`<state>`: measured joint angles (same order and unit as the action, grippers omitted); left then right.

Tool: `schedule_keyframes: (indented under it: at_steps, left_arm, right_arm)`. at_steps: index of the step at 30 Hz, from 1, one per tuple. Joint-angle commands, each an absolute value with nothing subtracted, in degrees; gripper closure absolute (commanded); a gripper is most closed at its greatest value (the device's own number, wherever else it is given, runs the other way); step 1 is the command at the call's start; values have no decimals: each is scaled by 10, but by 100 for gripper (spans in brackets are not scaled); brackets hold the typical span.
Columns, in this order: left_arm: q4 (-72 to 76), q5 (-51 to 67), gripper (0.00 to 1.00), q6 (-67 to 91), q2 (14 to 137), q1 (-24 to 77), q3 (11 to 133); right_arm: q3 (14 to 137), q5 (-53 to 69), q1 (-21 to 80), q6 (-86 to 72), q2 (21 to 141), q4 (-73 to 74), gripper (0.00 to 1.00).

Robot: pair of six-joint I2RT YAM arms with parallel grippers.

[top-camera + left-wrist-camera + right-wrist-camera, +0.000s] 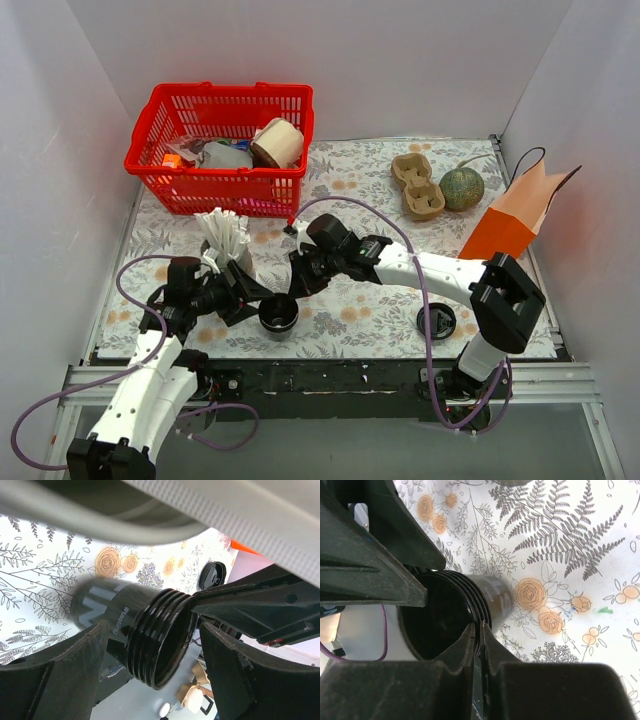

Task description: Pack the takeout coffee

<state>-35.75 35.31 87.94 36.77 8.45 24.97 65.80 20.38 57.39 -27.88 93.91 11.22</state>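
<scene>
Takeout coffee (278, 316) beside grey cup (232, 262): right end effector (478, 630) clenched on rim to lift; left end effector (152, 632) straddles it, grip unclear.

The takeout coffee (279, 314) is glossy black, dark inside. The cloth on the table (370, 305) is white, printed with grey ferns and orange roses. The basket (215, 195) is bright red, the paper bag (510, 222) orange, the melon (461, 187) mottled green, the cup carrier (418, 186) tan.

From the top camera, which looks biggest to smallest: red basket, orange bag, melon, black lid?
1. red basket
2. orange bag
3. melon
4. black lid
</scene>
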Motion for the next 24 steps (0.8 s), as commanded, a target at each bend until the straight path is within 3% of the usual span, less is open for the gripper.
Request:
schedule_keyframes:
  at_steps: [1,2,9,16,24]
  left_arm:
    - [-362,340,27,882,353,88,252]
    - [-366,338,26,880,354,88,252]
    - [-401,319,20,865,342,88,280]
    - [-409,338,2,857,331,88,292]
    - [-405,357,2,855,307,88,303]
  right_arm:
    - [682,171,585,-273,946,133,95]
    - [681,165,585,-273,943,130,99]
    - [669,143,588,-267,897,120,99]
    - [667,69,588,-241,860,153,99]
    - [671,110,589,-238,874,150,99]
